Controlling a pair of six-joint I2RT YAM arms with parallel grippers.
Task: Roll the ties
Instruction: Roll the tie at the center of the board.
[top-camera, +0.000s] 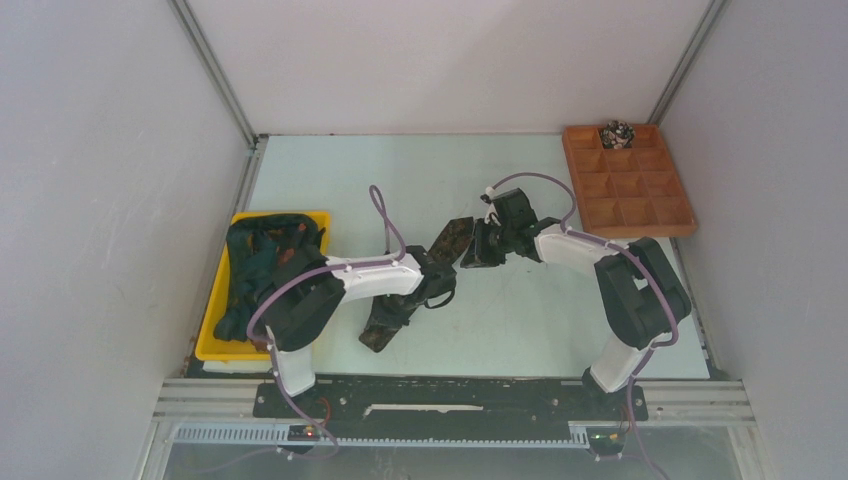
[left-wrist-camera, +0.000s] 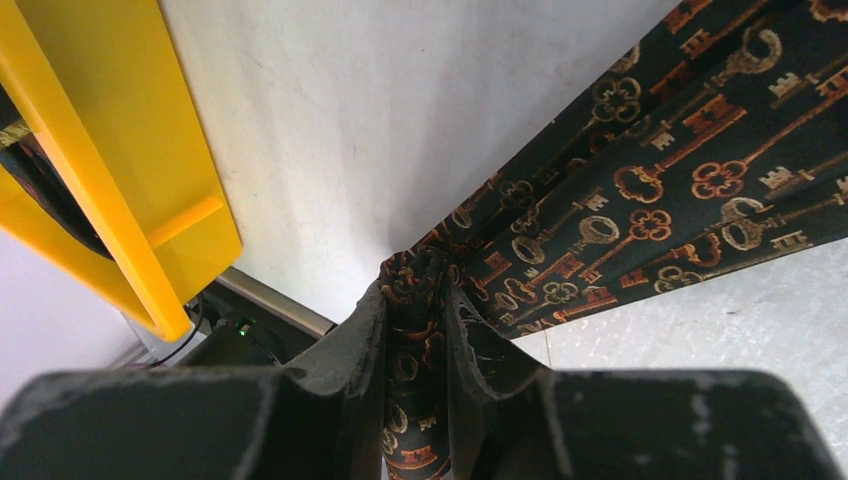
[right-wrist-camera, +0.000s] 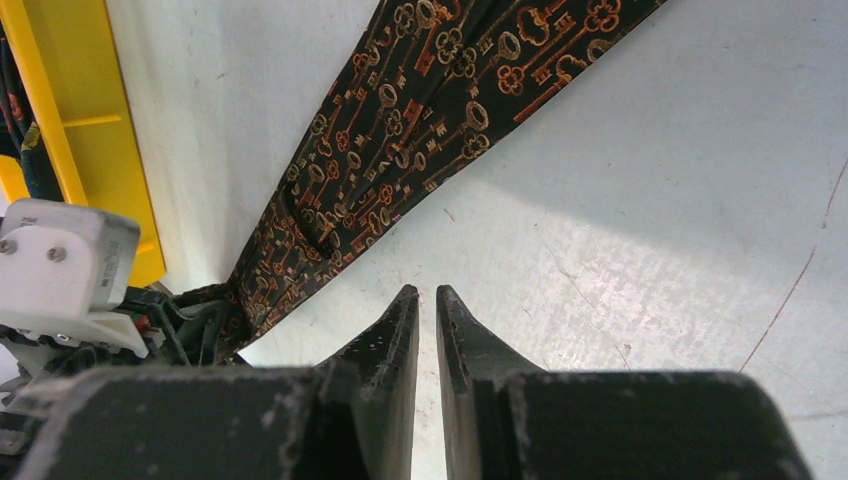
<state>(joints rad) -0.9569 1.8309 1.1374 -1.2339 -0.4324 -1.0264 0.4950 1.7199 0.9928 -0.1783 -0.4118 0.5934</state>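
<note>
A dark tie with orange key patterns lies slanted on the table, from near the front edge up toward the centre. My left gripper is shut on a bunched part near its front end; the left wrist view shows the tie pinched in that gripper. My right gripper is shut and empty, just right of the tie's far end. In the right wrist view the gripper hovers over bare table beside the tie. A small rolled tie sits in the wooden tray.
A yellow bin at the left holds several more dark ties; it also shows in the left wrist view. A wooden compartment tray stands at the back right. Grey walls enclose the table on three sides.
</note>
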